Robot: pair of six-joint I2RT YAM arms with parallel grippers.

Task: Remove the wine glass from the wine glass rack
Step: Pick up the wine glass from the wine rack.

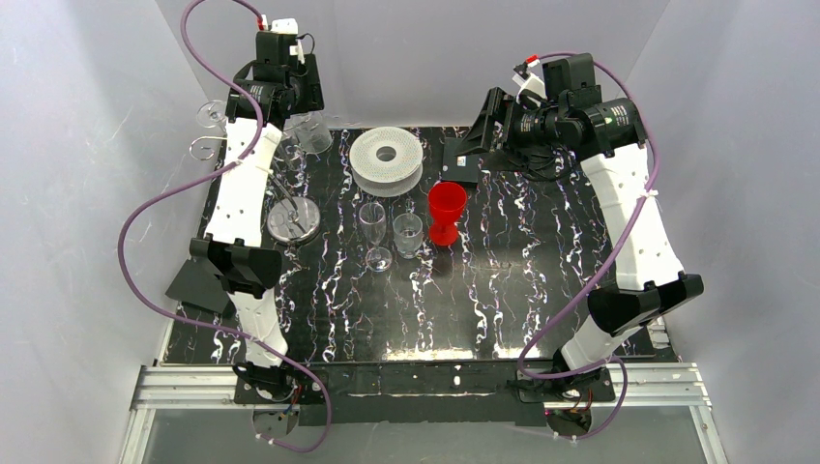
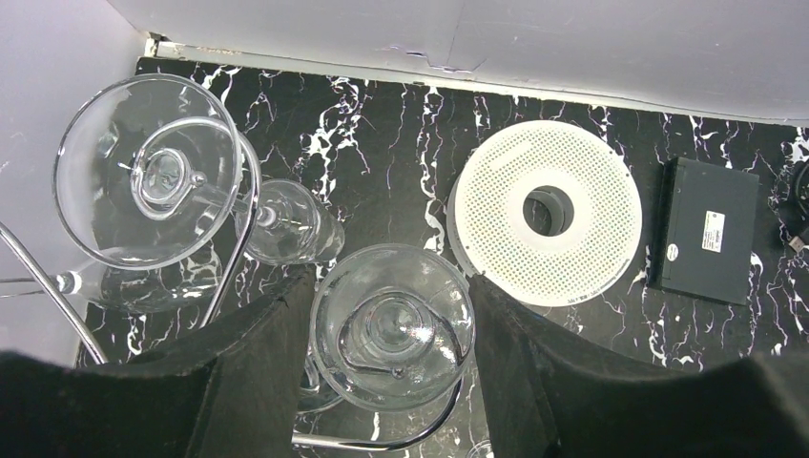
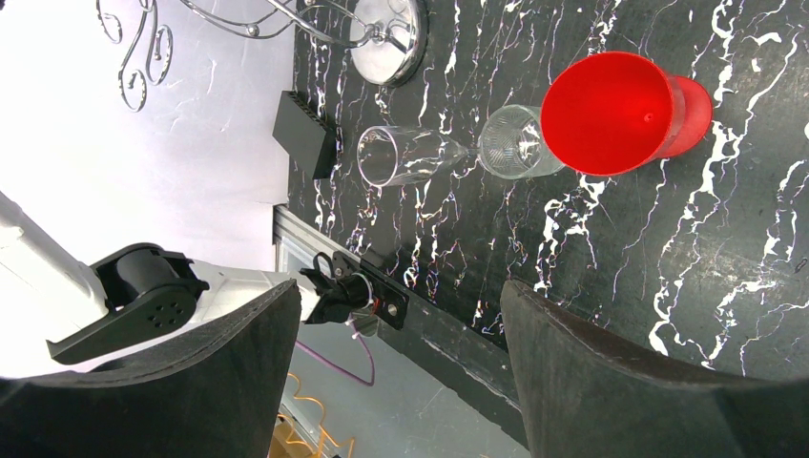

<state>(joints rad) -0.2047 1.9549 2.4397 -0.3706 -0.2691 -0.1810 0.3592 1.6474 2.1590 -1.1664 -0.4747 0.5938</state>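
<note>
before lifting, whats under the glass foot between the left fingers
Through the clear foot of the wine glass: its stem and bowl hanging down, and a curved wire of the wine glass rack. The table below is visible.

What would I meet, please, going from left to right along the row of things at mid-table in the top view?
Rack base → flute → small clear glass → red goblet.
</note>
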